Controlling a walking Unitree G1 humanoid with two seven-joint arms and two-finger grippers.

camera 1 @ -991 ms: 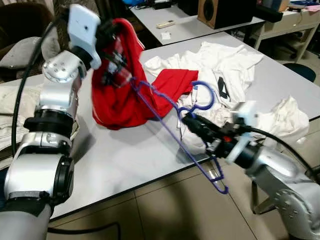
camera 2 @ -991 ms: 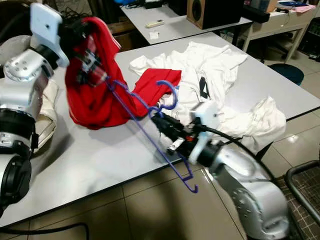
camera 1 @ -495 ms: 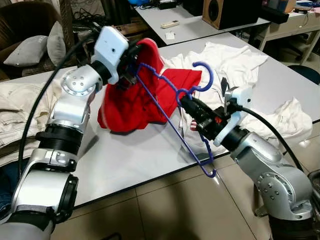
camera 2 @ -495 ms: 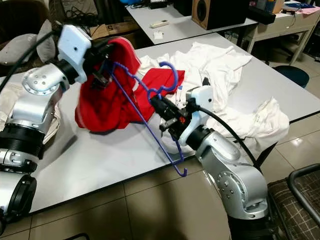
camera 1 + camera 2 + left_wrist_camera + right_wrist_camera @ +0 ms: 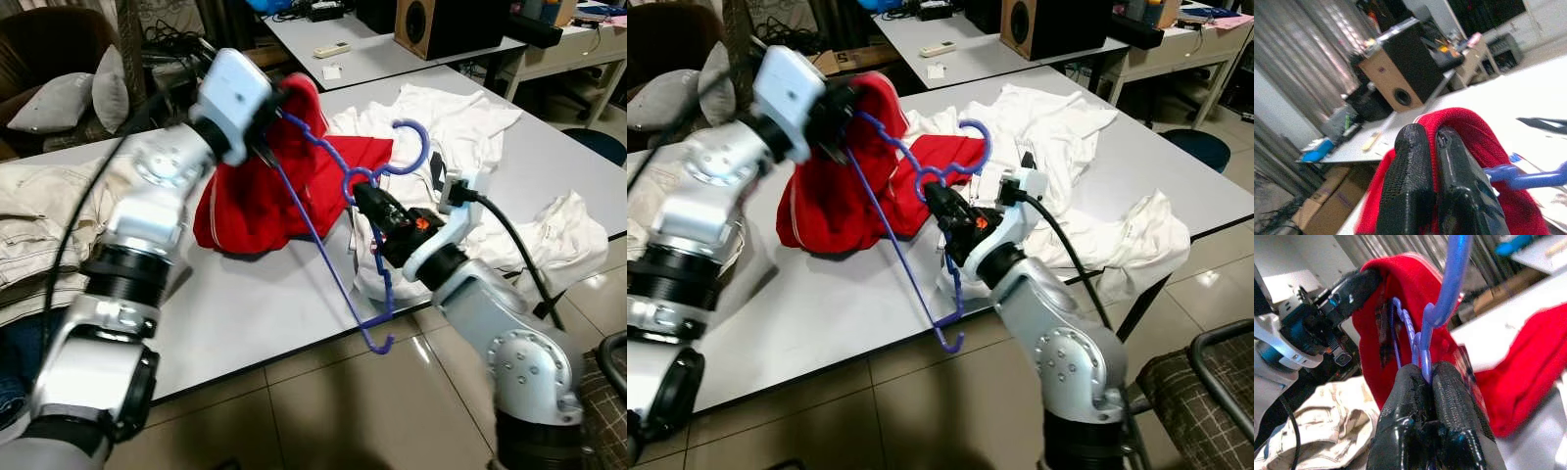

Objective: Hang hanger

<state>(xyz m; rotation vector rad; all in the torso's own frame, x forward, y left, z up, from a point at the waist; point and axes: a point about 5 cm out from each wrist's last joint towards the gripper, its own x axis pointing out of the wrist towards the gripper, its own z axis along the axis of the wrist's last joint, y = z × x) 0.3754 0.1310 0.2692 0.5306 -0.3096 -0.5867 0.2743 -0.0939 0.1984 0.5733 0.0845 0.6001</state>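
Table [image 5: 245, 294]: grey top, its near edge running just under the hanger's low end; bare surface in front of the red garment, tiled floor [image 5: 323, 411] beyond the edge. White clothes [image 5: 470, 127] heaped on the right half; beige clothing [image 5: 39, 215] at the far left.

Blue hanger [image 5: 328, 230]: held above the table, hook uppermost, its long bar slanting down past the table edge. Since half a second ago it has risen slightly.

Right gripper [image 5: 361, 196]: fingers pressed together on the hanger's neck just below the hook.

Left gripper [image 5: 838, 117]: fingers clamped on the red garment [image 5: 250, 191], lifted off the table, with the hanger's upper end inside it.
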